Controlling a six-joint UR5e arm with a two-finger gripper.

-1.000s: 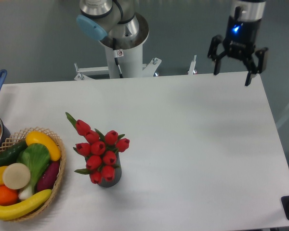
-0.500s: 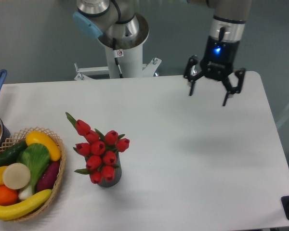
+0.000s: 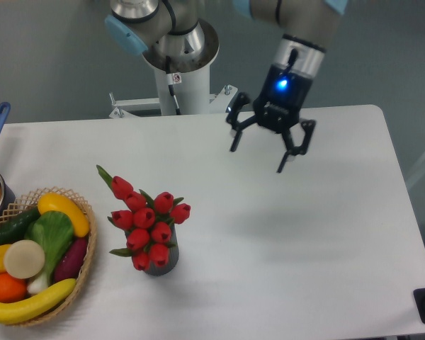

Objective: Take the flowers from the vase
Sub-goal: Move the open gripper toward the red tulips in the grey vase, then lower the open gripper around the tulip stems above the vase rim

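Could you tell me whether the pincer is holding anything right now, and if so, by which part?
Nothing is held: the pincer hangs open above the table, apart from the red tulip bunch.

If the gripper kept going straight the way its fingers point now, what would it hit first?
Probably bare table. The open gripper points down, well right of the flowers and vase; depth is uncertain.

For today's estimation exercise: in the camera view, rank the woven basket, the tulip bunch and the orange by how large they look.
1. Woven basket, largest.
2. Tulip bunch, somewhat smaller.
3. Orange, clearly smallest, though partly hidden.
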